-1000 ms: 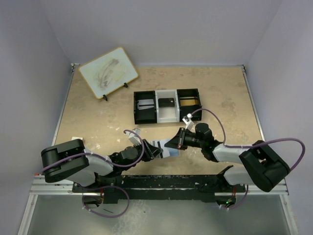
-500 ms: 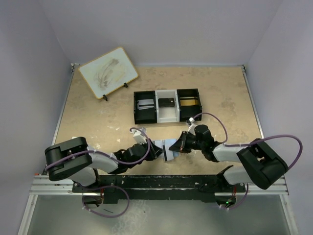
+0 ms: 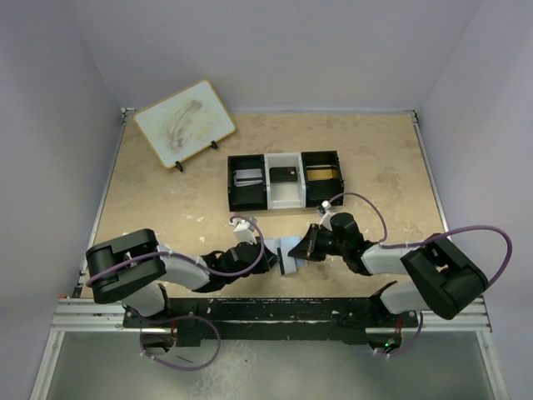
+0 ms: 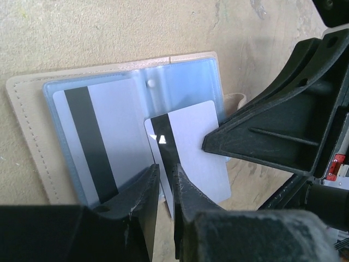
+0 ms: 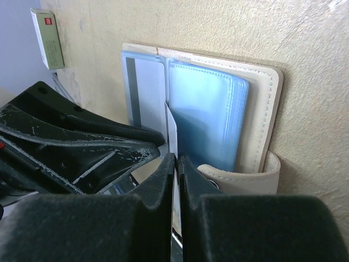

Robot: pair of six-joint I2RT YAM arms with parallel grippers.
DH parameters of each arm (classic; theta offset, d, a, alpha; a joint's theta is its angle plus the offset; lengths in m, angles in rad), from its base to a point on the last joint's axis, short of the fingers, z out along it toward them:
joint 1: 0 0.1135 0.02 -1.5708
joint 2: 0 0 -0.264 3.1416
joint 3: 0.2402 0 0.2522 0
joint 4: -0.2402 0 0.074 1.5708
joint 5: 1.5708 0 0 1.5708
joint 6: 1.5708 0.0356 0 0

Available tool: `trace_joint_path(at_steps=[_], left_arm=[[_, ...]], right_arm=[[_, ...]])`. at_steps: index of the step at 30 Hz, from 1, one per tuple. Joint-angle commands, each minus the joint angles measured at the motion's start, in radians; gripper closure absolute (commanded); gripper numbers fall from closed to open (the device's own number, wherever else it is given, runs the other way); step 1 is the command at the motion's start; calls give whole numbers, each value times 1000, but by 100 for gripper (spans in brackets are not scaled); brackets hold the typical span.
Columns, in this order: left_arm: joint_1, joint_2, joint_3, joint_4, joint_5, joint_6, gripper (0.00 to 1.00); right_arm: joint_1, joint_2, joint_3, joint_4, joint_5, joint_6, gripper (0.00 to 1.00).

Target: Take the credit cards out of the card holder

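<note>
Lying open, the pale-blue, tan-edged holder (image 4: 30, 142) bears a black-striped white card (image 4: 199, 158), pinched by right gripper (image 5: 175, 159); left gripper (image 4: 166, 177) nearly closed.

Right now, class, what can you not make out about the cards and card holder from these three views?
- Top view: the card holder is too small, and half covered by the left gripper and right gripper, to count cards.
- Left wrist: the loose card has its lower corner behind the left fingers; a pinch cannot be confirmed.
- Right wrist: that card is edge-on, face unseen; the stacked blue sleeves may hide others.
</note>
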Motion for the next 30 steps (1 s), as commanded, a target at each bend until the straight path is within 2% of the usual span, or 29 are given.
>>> trace_joint_path(at_steps=[1, 9, 19, 25, 30], left_arm=[[-2, 4, 46, -74, -5, 25, 87], [-11, 52, 87, -109, -23, -6, 98], [-12, 45, 84, -136, -44, -18, 100], [-14, 58, 91, -135, -38, -19, 100], [-14, 58, 94, -135, -38, -16, 100]], right_arm=[[-4, 1, 22, -11, 16, -21, 92], [-4, -26, 15, -13, -32, -33, 78], [-4, -64, 6, -75, -79, -67, 67], [-3, -64, 15, -120, -93, -104, 67], [-3, -56, 15, -110, -101, -106, 80]])
